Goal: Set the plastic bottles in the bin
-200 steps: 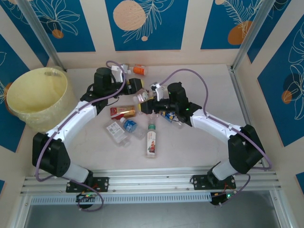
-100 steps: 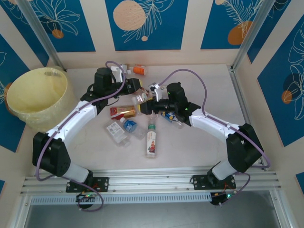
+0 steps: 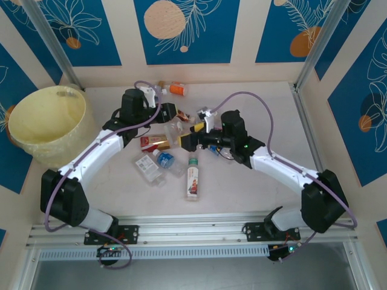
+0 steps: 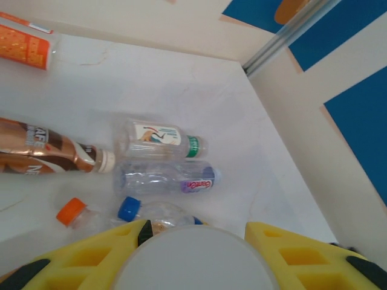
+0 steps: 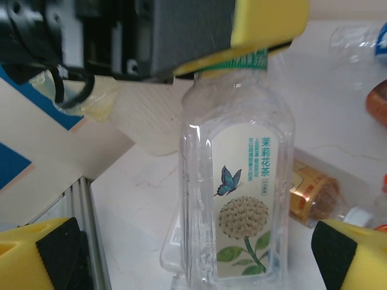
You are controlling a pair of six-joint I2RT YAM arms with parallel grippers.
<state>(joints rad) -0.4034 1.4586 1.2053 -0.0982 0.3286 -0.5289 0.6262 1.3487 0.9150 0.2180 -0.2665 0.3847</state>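
A clear plastic bottle (image 5: 239, 199) with a butterfly-and-flower label hangs upright above the table. My left gripper (image 3: 174, 117) is shut on its top, and a yellow finger (image 5: 266, 24) presses the green neck. In the left wrist view the bottle's white round end (image 4: 187, 260) sits between the fingers of the left gripper (image 4: 196, 241). My right gripper (image 5: 193, 260) is open, with its fingers wide on either side of the bottle's lower body and clear of it. The pale-yellow bin (image 3: 78, 99) stands at the far left.
More bottles lie on the table: an orange-label one (image 3: 177, 89) at the back, a red-label one (image 3: 154, 142), a blue-capped one (image 3: 164, 159), a green-capped one (image 3: 192, 178), and a brown one (image 4: 42, 154). Aluminium posts and walls enclose the table.
The right gripper has opened and let go of the butterfly bottle, and its arm has drawn back a little to the right. The left gripper closed on the bottle's top.
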